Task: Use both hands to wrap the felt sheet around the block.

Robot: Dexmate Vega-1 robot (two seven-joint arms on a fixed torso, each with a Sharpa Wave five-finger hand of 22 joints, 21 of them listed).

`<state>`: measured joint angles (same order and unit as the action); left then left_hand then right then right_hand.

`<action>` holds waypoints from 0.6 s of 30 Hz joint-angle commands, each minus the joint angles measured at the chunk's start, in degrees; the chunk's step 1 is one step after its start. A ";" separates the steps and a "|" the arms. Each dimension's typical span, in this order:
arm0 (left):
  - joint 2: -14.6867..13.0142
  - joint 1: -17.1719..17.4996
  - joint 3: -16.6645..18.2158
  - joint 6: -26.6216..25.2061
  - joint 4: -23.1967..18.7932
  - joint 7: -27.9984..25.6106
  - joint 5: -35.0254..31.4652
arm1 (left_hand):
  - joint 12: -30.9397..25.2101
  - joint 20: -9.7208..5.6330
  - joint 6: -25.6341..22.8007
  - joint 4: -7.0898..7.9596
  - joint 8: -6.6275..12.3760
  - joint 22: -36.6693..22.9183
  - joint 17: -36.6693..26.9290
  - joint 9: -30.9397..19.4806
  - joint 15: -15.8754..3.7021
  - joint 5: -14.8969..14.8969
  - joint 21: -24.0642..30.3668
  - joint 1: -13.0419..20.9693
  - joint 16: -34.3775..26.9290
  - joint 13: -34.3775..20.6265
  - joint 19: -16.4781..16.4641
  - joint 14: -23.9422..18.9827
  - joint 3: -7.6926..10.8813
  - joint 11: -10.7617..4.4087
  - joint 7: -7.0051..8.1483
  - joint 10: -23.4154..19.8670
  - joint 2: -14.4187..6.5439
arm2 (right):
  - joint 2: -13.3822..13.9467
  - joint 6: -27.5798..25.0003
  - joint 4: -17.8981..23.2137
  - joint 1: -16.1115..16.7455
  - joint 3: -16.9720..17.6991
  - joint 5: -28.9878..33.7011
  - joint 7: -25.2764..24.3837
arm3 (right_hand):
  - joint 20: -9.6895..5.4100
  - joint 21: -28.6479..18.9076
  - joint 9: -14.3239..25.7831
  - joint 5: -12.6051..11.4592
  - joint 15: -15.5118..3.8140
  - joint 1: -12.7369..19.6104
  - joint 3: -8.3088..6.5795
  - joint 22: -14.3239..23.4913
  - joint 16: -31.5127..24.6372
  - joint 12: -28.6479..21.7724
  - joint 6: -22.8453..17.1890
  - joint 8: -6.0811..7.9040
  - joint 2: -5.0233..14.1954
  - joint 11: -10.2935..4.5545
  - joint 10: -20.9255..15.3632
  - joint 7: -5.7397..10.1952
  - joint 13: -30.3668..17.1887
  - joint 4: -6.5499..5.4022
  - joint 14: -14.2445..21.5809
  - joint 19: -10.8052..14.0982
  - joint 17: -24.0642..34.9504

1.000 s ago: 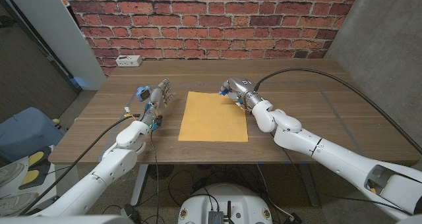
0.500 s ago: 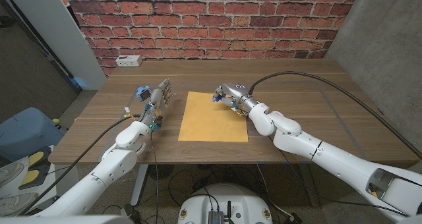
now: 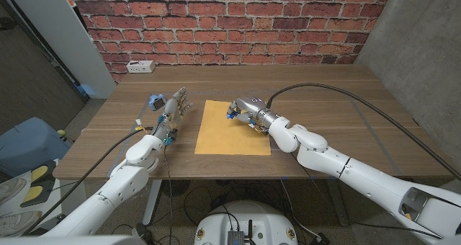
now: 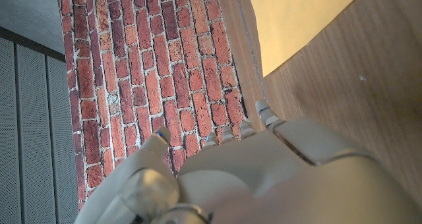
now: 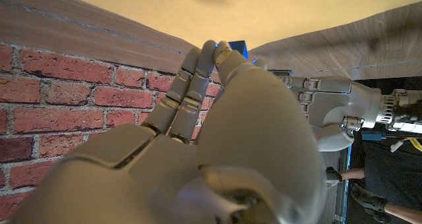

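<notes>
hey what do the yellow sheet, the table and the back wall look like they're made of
Sheet: matte mustard, flat, no shine, looks like felt, though paper can't be ruled out. Table: dark brown with long grain streaks, wood or wood-look laminate, satin. Wall: red brick with pale mortar lines, rough, possibly a facing.

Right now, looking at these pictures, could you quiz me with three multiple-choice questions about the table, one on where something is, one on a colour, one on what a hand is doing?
1. Where is the right hand?
A. over the sheet's far right part
B. off the table
C. at the near left corner

2. What colour is the felt sheet?
A. green
B. yellow-tan
C. black

3. What is the left hand doing?
A. lifting the sheet
B. gripping a cup
C. holding nothing beside the sheet

Answers: 1 A, the head view shows it above that part of the sheet. 2 B, the sheet looks mustard tan on the wooden table. 3 C, its fingers are apart and clear of the sheet.
</notes>
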<state>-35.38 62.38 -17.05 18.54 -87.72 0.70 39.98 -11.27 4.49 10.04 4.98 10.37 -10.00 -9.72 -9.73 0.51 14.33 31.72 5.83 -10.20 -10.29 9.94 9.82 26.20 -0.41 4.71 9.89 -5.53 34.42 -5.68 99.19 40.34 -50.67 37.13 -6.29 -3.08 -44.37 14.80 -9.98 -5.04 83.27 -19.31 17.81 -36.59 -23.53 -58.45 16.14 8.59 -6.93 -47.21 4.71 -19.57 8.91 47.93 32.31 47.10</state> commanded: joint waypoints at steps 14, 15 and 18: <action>-0.31 0.39 0.15 -0.28 -0.74 -0.38 -0.14 | -0.09 -0.07 2.25 -0.11 0.05 -0.26 -0.21 -0.25 0.15 0.37 -0.63 -0.09 -0.27 -0.16 4.00 5.56 -0.39 -0.06 0.20 7.14 0.21 | -1.73 -6.55 -2.23 -0.62 -2.67 4.96 6.90 | -6.55 -2.65 0.18 -0.40 -8.50 -0.14 -0.15 -0.31 2.01 -1.88 0.58 -1.06 0.20 3.10 -2.40 0.15 -4.03 -0.25 1.14 -2.00 0.75; -0.31 0.35 0.11 -0.23 -0.69 -0.30 -0.19 | -0.09 -0.05 2.24 -0.11 0.06 -0.26 -0.21 -0.25 0.16 0.37 -0.65 -0.09 -0.27 -0.16 4.00 5.57 -0.40 -0.02 0.21 7.13 0.21 | -1.77 -7.25 -2.06 -0.73 -2.81 5.11 7.60 | -6.39 -2.97 0.18 -0.40 -8.52 -0.20 -0.16 -0.39 2.38 -1.47 0.99 -1.32 0.16 2.75 -1.80 0.44 -3.87 -0.25 0.98 -2.35 0.76; -0.27 0.29 0.08 -0.26 -0.71 -0.34 -0.21 | -0.10 -0.05 2.16 -0.11 0.08 -0.27 -0.21 -0.25 0.20 0.38 -0.72 -0.10 -0.29 -0.16 3.99 5.51 -0.43 -0.08 0.31 7.09 0.22 | -1.78 -8.88 -1.55 -0.95 -3.15 5.58 9.00 | -5.73 -3.92 0.12 -0.37 -8.58 -0.23 -0.14 -0.76 3.95 0.15 1.85 -2.03 -0.30 2.47 0.60 0.75 -3.31 -0.03 -0.09 -4.18 0.67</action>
<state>-35.65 62.88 -16.83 18.55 -88.38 0.30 39.91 -11.27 4.49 10.04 4.74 10.37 -10.00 -9.71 -9.73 0.51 14.32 31.28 5.83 -10.20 -10.29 9.94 9.82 25.96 -0.41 4.71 9.89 -5.53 33.04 -9.40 96.99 40.01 -52.65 40.76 -1.63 -2.84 -47.53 14.79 -9.96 -5.46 83.26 -19.29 17.16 -33.55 -23.58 -57.26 14.63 8.57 -6.06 -46.34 5.45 -19.57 8.93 48.32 29.20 47.87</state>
